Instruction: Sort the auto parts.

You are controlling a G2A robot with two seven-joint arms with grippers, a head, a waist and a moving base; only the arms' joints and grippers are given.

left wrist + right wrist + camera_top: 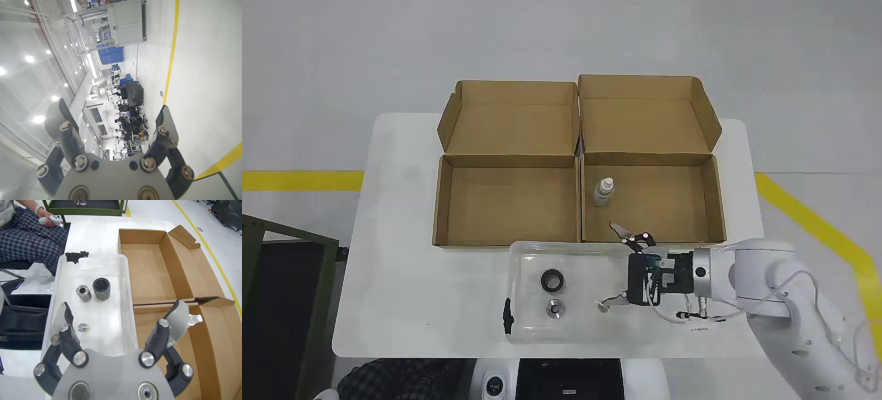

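Observation:
A clear plastic tray [532, 247] at the table's front holds a black-rimmed cylindrical bearing [101, 289], a grey slotted collet [83, 292] and a small silver disc [83, 327]. In the top view the bearing [553, 281] and collet [556, 309] sit in the tray's left half. My right gripper [122, 306] hovers open over the tray's right end [614, 265], holding nothing, one finger near the disc. A white spray bottle [603, 189] lies in the right cardboard box [712, 205]. My left gripper [113, 106] is open and empty, facing the room.
An empty cardboard box [507, 205] stands to the left of the right one, both with flaps open at the back. Black tape [507, 318] marks the tray's left end. A dark green cart [282, 290] stands beside the white table [402, 250].

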